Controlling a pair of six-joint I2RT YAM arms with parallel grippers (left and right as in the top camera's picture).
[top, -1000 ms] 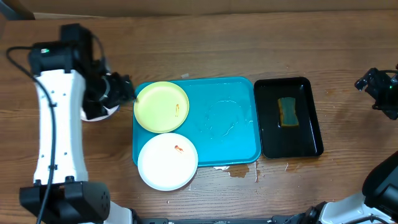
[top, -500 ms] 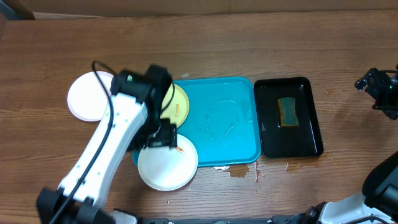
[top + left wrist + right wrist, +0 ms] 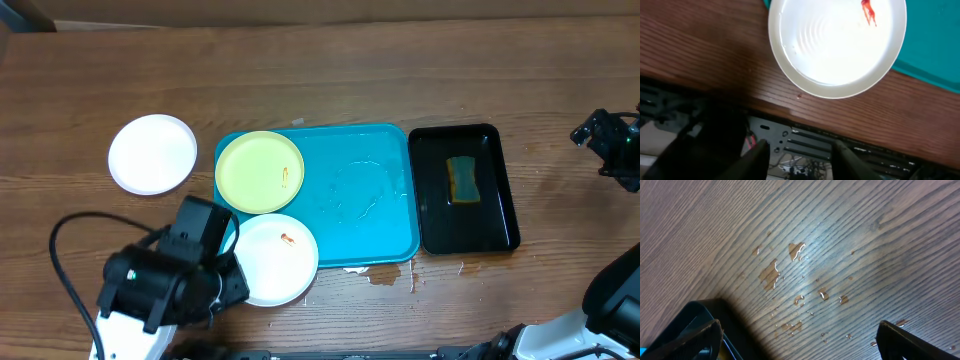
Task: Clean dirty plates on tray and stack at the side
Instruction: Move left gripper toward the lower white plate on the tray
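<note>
A clean-looking white plate (image 3: pixel 152 153) lies on the table left of the turquoise tray (image 3: pixel 370 215). A yellow-green plate (image 3: pixel 260 171) with a small orange smear lies in the tray's back left corner. A white plate (image 3: pixel 272 258) with a red smear overhangs the tray's front left corner; it also shows in the left wrist view (image 3: pixel 837 45). My left gripper (image 3: pixel 225 283) (image 3: pixel 799 160) is open and empty, at the table's front edge just left of that plate. My right gripper (image 3: pixel 610 140) (image 3: pixel 800 345) is open and empty above bare wood at the far right.
A narrow black tray (image 3: pixel 500 215) holding a sponge (image 3: pixel 462 178) stands right of the turquoise tray; its corner shows in the right wrist view (image 3: pixel 695 325). Water lies in the turquoise tray (image 3: pixel 360 195), in front of it (image 3: pixel 385 275), and as drops under the right gripper (image 3: pixel 800 287).
My left arm left the white plate on the table at the left, swept over the tray's left side, and drew back to the front left edge. The right arm has not moved.
</note>
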